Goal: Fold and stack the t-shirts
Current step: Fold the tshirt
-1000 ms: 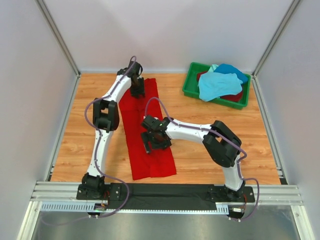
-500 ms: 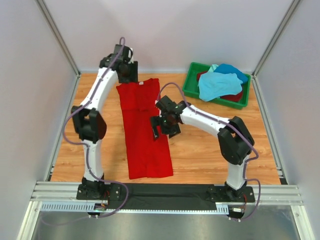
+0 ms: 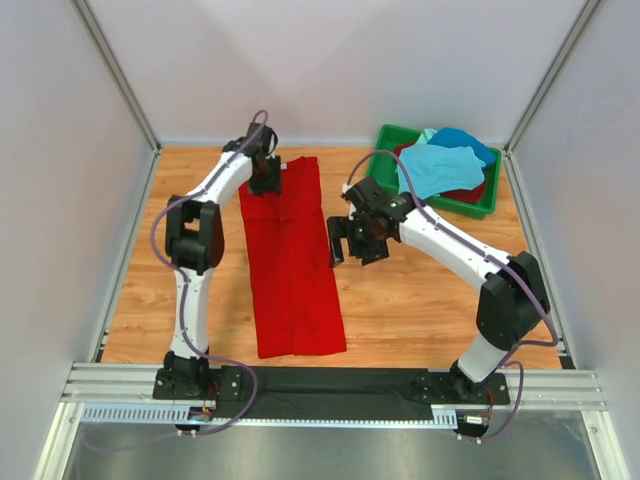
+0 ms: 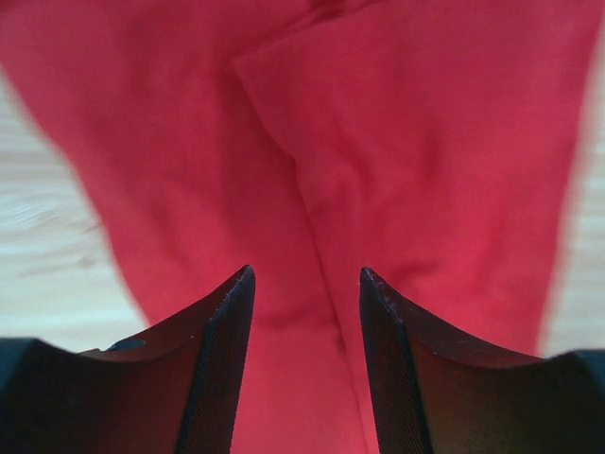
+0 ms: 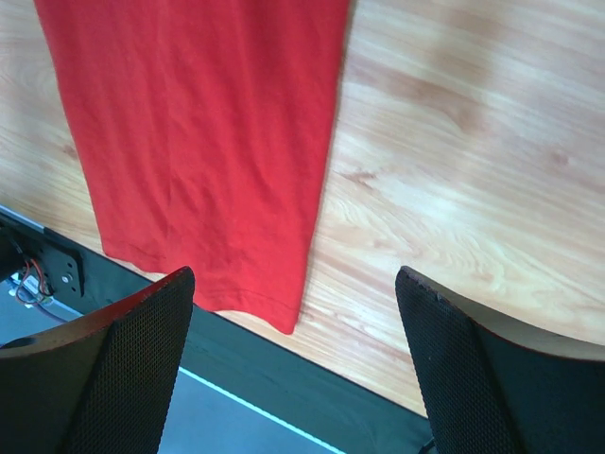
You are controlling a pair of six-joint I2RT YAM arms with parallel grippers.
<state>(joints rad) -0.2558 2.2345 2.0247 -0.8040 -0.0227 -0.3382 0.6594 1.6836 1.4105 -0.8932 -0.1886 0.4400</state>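
On wooden table [image 3: 420,300]: bright red t-shirt [image 3: 290,260], folded lengthwise, long flat strip.

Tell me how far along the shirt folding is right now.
Done: the red t-shirt lies on the table, folded lengthwise into a narrow strip. In hand: nothing; the left pincer hangs open over its far end, the right pincer open beside its right edge. Left: the crosswise folds, then the other t-shirts heaped in the green bin.

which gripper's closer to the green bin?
Right. Right gripper hangs off the green bin, near its front left corner; left gripper is farther left, over the red shirt.
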